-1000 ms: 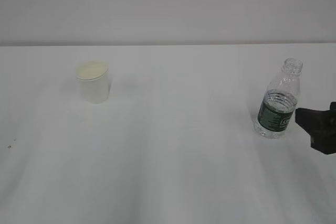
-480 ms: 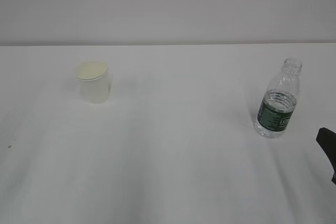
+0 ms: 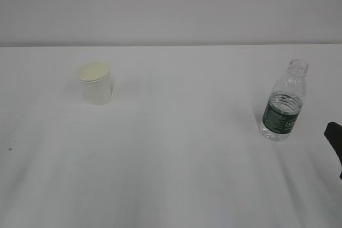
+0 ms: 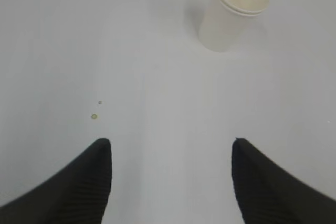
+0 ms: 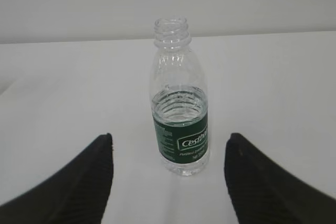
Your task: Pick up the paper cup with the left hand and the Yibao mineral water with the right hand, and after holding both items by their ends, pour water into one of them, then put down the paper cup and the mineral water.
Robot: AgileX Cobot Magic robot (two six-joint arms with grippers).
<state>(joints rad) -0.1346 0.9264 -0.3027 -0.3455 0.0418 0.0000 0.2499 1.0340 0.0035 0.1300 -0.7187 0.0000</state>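
we've got both grippers spread wide, holding nothing: left hand near the paper cup, right hand facing the yibao mineral water.

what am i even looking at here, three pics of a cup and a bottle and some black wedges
This is a two-armed robot at a white table, seen by three cameras at one moment. The wide picture looks across the table from the front: a paper cup stands on the left, an uncapped water bottle on the right.

The other two pictures come from cameras on each wrist. The black wedges are the fingers of each pincer. The left pincer is open and faces the cup. The right pincer is open and faces the bottle. Neither holds anything; both things stand upright, untouched.
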